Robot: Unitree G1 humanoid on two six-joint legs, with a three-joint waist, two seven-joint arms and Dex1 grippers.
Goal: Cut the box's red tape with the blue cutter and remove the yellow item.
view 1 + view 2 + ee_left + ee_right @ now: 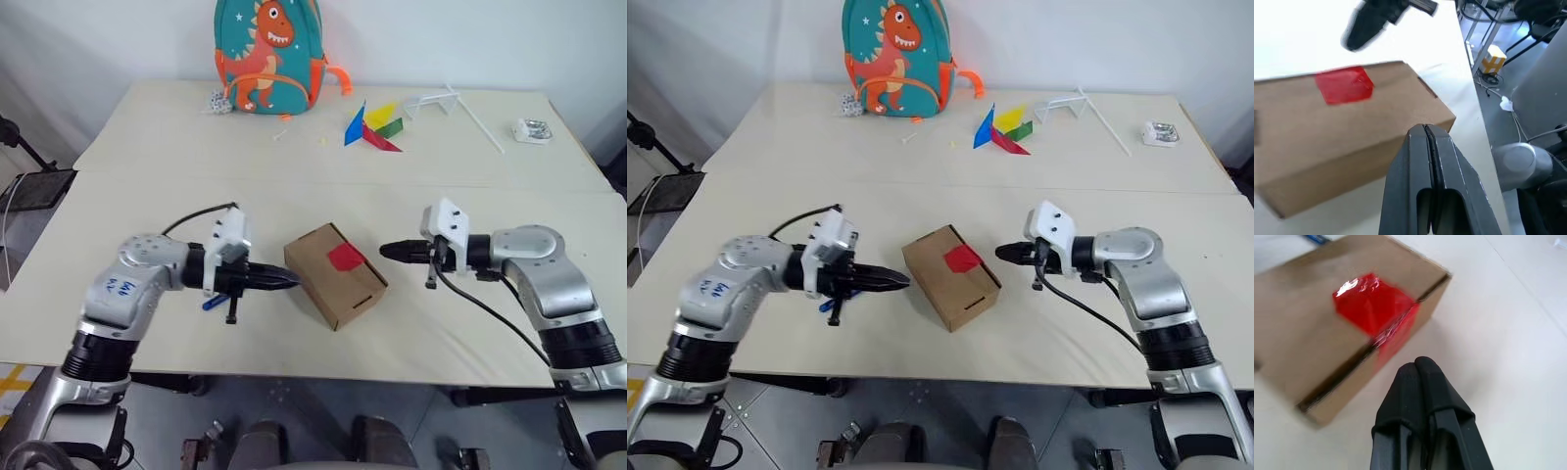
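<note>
A matte cardboard box [335,274] sits between both grippers, glossy crinkled red tape [1374,303] folded over its lid edge. Left gripper [292,280], pressed together, points at one side; right gripper [385,251], pressed together, faces the taped side. A slim blue cutter [213,304] peeks beneath the left gripper

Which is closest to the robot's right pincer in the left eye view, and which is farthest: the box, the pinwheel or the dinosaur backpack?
From the right pincer:
1. The box, just beside its tip, mid-table.
2. The pinwheel, on the far table, nearer the middle.
3. The dinosaur backpack, at the far edge by the wall.
</note>
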